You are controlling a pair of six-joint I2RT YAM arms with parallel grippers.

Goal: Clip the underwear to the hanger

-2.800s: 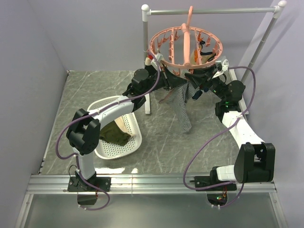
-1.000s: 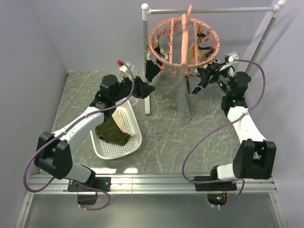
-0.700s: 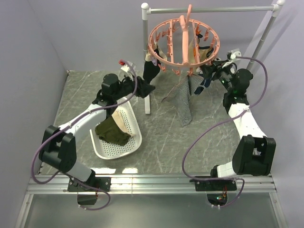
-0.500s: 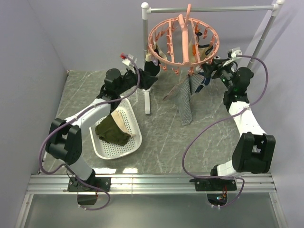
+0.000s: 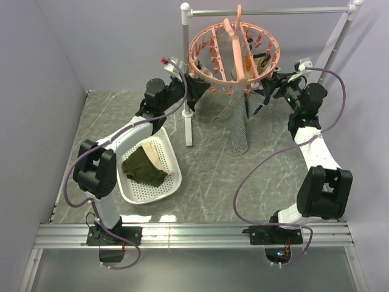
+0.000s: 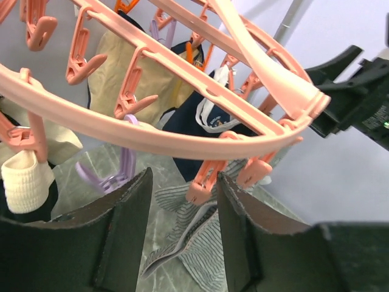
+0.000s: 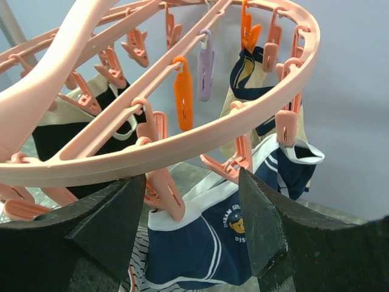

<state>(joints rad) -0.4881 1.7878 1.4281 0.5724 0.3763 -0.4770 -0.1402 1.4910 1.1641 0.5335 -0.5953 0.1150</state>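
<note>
The salmon-pink round hanger hangs by its hook from the grey rail. The grey-and-white striped underwear hangs from the ring's near rim and droops to the table in a narrow bunch. My left gripper is open and empty at the ring's left rim. In the left wrist view a pink peg sits between its fingers, with the underwear below. My right gripper is open and empty at the ring's right rim. In the right wrist view it frames a peg; the underwear shows at the bottom left.
A navy garment and cream and black garments also hang from the pegs. The rail stand's left post stands just right of my left arm. A white basket holding an olive-green garment lies at the left.
Both grippers have left the underwear, which now hangs by itself. The left arm moved left to the ring's left rim. The right gripper moved to its right rim.
</note>
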